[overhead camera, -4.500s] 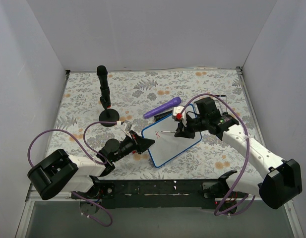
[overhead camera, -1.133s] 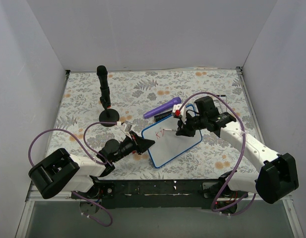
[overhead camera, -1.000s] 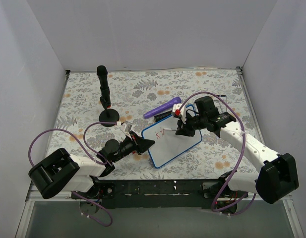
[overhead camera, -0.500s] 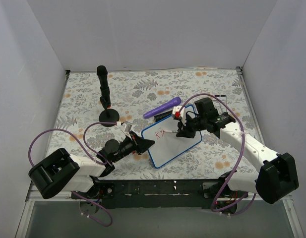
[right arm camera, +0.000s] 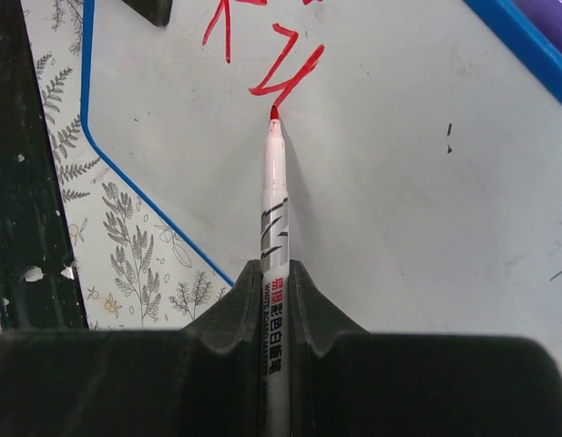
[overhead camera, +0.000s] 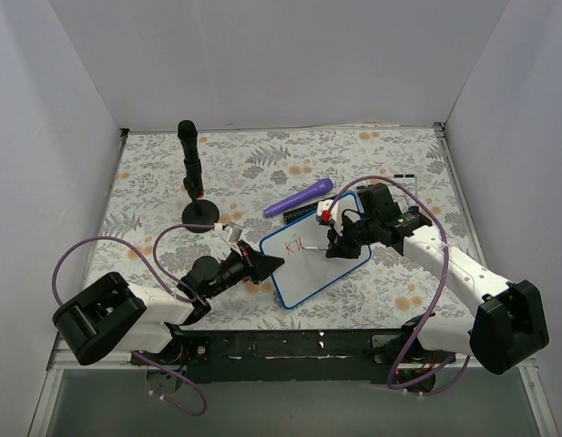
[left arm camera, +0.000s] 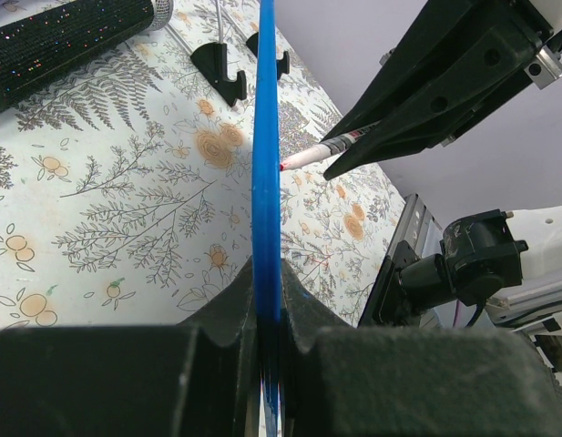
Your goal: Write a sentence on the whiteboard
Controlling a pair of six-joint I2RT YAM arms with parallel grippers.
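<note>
The blue-framed whiteboard is held tilted above the floral mat. My left gripper is shut on its left edge, and the left wrist view shows that blue frame edge-on between the jaws of the left gripper. My right gripper is shut on a white marker at mid-barrel. The marker's red tip touches the whiteboard just below fresh red strokes. The sentence is a few red letters at the board's upper left. The marker also shows beyond the frame.
A purple marker lies just beyond the board's far edge, with a small black object beside it. A black post on a round base stands at the back left. White walls enclose the mat on three sides.
More red strokes have appeared to the right of the first letter. The right gripper and marker have shifted slightly toward the near side. The left gripper has held still.
</note>
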